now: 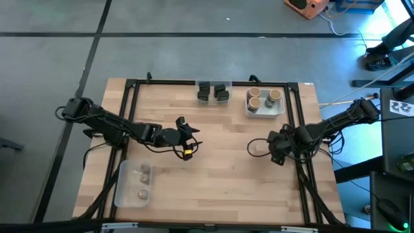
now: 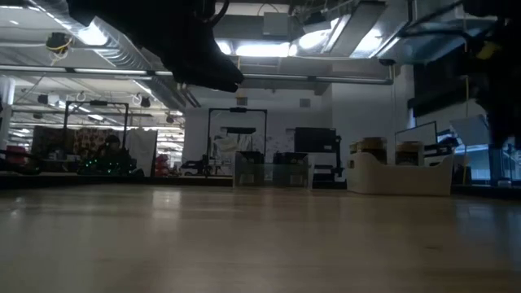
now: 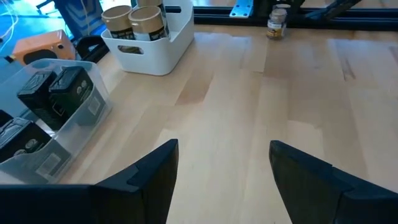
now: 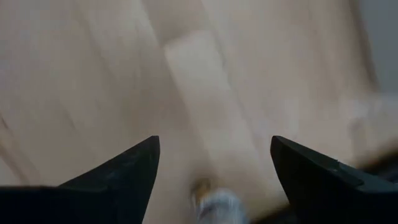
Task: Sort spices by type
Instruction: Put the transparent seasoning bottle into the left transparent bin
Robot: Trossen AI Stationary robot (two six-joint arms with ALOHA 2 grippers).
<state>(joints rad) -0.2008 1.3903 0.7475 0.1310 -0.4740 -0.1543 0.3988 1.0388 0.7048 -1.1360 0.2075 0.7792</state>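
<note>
My left gripper (image 1: 194, 141) hangs open and empty above the middle-left of the table; its fingers also show in its wrist view (image 3: 224, 149). My right gripper (image 1: 275, 145) is open at the table's right. A tiny brown-topped jar (image 4: 214, 205) shows blurred low between its fingers, apart from both. The same jar (image 3: 277, 23) stands upright on the table by the right arm. Dark boxy jars (image 1: 213, 92) sit in a clear tray (image 3: 93, 118) at the far edge. Tan-topped jars (image 1: 262, 99) stand in the white tray (image 3: 155, 56). Three tiny jars (image 1: 142, 181) lie in the near-left clear tray (image 1: 123, 191).
Black frame rails (image 1: 129, 116) run along the table's left, right and far sides. Bare wood (image 1: 223, 175) lies between the two grippers and toward the near edge. In the low view the white tray (image 2: 399, 175) and the clear tray (image 2: 273, 172) stand at the far edge.
</note>
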